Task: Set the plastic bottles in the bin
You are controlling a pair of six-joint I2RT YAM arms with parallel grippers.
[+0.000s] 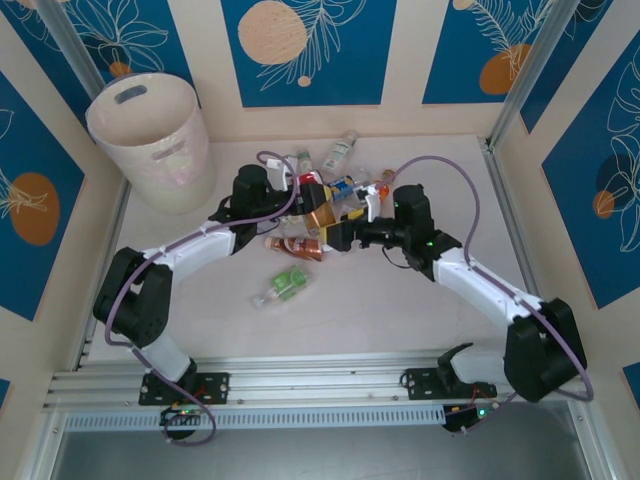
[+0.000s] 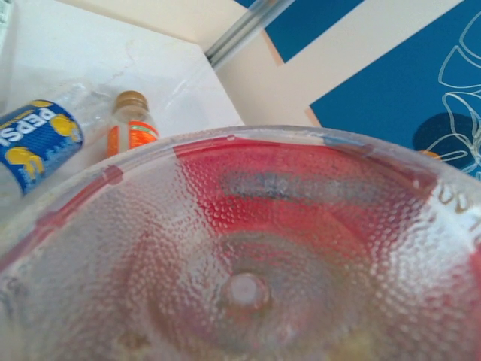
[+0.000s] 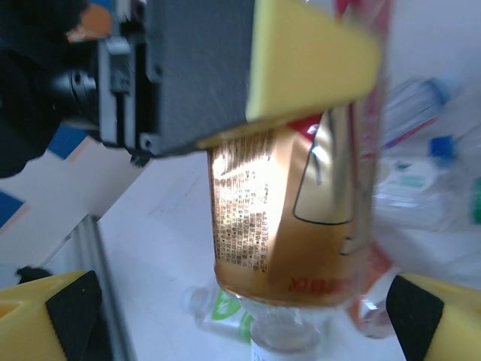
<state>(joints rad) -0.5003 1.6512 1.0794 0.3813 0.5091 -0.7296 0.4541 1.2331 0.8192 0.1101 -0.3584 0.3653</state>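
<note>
Gold-labelled bottle [image 3: 301, 218] at mid-table, pinched in the left gripper [image 1: 310, 203], other plastic bottles [image 1: 283, 285] scattered around. Right gripper [image 3: 244, 304] facing it, fingers spread wide either side. Bin [image 1: 160, 165] in far-left corner, well apart.

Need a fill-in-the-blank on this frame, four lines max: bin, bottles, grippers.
1. The bin stands at the table's far ___ corner.
2. The left gripper is closed on the held bottle, whose label is mostly ___.
3. The right gripper has its jaws ___.
4. The lone bottle lying nearest the arm bases has a ___ label.

Missing words: left; gold; open; green.
</note>
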